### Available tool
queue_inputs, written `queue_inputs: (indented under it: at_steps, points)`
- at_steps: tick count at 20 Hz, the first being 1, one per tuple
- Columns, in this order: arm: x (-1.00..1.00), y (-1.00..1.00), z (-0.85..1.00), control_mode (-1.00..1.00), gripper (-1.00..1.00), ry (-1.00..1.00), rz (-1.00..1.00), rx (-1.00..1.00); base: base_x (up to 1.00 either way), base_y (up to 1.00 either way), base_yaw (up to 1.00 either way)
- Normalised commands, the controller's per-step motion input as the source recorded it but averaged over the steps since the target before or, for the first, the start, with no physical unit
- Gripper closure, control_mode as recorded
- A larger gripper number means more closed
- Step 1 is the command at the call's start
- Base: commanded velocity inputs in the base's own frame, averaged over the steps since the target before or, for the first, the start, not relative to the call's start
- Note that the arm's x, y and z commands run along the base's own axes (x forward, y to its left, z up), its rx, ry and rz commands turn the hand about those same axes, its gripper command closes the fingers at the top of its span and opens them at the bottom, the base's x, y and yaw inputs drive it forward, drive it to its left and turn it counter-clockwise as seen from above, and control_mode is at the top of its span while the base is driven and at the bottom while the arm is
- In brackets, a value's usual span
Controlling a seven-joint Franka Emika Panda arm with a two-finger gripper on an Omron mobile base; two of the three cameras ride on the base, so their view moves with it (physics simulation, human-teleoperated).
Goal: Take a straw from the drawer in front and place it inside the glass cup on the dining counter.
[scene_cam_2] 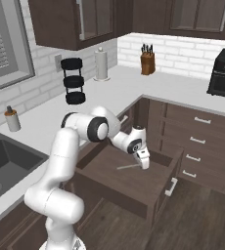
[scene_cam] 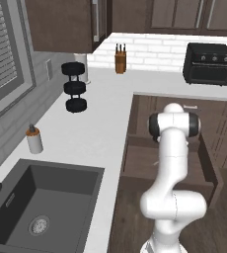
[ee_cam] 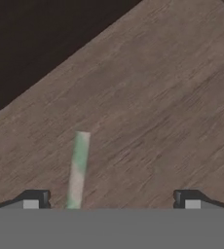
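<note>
The drawer (scene_cam_2: pixel 126 185) is pulled out in front of me, its brown wood floor (ee_cam: pixel 148 107) bare apart from the straw. The straw (scene_cam_2: pixel 129 166) is a thin pale stick lying flat on the drawer floor. In the hand view the straw (ee_cam: pixel 78 168) looks faintly green and runs up from between my fingertips, nearer the left one. My gripper (scene_cam_2: pixel 145 163) hangs low inside the drawer just above the straw's right end, open, its fingertips (ee_cam: pixel 36 199) spread wide and holding nothing. My own arm covers the hand in the left base view, where the drawer (scene_cam: pixel 140 160) shows. The glass cup and dining counter are out of view.
The drawer's side walls and front with its pale handle (scene_cam_2: pixel 172 186) enclose the hand. A white counter (scene_cam: pixel 93 128) runs to the left with a dark sink (scene_cam: pixel 41 207), a white bottle (scene_cam: pixel 34 140), a black tiered rack (scene_cam: pixel 74 87), a knife block (scene_cam: pixel 120 58) and a black oven (scene_cam: pixel 208 63).
</note>
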Motion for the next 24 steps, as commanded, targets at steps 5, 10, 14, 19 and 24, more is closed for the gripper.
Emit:
queue_inputs:
  at_steps: [5,10,14,19,24]
  points:
    - [0.35,0.00,-0.24,-1.00,-1.00,0.00,0.09,0.00,0.00,0.00,0.00]
    - [0.20,0.00,-0.26,-1.00,-1.00,0.00,0.08,0.00,0.00,0.00,0.00]
    - [0.02,0.00,-0.34,-1.00,-1.00,0.00,0.06,0.00,0.00,0.00,0.00]
    - [0.00,0.00,-0.44,-1.00,1.00,0.00,0.03,0.00,0.00,0.00,0.00]
    - [-0.08,0.00,-0.44,-1.00,1.00,0.00,0.03,0.00,0.00,0.00,0.00]
